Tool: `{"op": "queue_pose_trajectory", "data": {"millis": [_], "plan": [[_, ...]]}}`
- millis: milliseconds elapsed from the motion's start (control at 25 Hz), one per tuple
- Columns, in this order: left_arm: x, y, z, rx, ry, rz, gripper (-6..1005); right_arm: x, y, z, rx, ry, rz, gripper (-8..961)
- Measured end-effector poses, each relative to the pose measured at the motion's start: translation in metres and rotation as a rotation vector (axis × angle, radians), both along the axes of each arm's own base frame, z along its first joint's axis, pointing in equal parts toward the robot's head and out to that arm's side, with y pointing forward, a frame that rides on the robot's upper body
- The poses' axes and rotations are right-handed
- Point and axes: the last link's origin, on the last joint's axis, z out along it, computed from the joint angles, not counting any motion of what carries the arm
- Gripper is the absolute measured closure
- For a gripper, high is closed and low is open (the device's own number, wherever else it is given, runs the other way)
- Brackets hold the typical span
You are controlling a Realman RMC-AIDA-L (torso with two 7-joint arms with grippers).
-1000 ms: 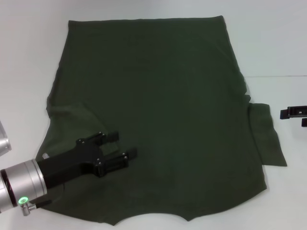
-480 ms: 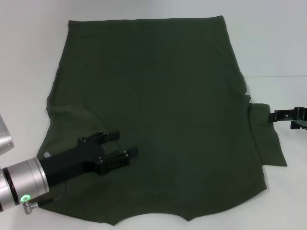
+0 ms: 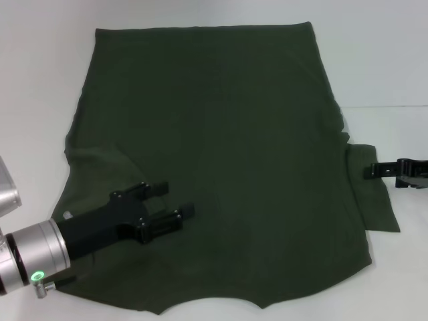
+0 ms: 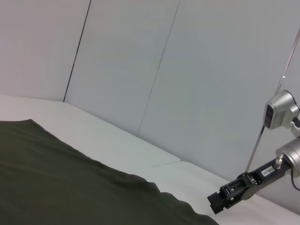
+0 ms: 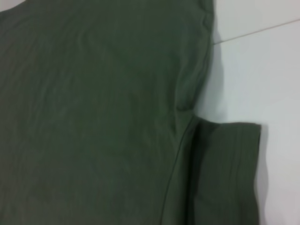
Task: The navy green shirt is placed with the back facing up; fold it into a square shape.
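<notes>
Since 1 s ago your right gripper (image 3: 372, 170) has slid in from the 3 o'clock edge and its tips now sit over the right sleeve (image 3: 372, 195); the left gripper (image 3: 172, 204) has crept a little toward 3 o'clock over the body, jaws still spread.

The navy green shirt (image 3: 221, 134) lies flat on the white table (image 3: 381, 60), hem toward 12, collar at 6, filling most of the head view. The left sleeve looks already tucked onto the body near 9; the right one sticks out at 4, unfolded.

Step in hand, as I read it: grab that right sleeve and fold it in. To do it well, come down near the sleeve's outer edge, not the seam, pinch only one layer, lift low, then carry toward 9 so the crease runs along the side seam. Watch for drag on the body fabric.

Pose: left arm reaches in from 8, low, fingers pointing toward 3; can't tell whether it's pinning cloth or clear of it. Right arm comes in roughly level from 3; its jaws are apart.
</notes>
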Motion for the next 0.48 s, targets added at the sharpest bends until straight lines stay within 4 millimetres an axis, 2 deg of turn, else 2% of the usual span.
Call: {"op": "queue_pose_trajectory", "data": {"millis": [480], "plan": [[0.004,0.003,0.0,0.004,-0.003,-0.01,170,0.0,0.001,-0.012,0.009,-0.026,0.009,8]]}}
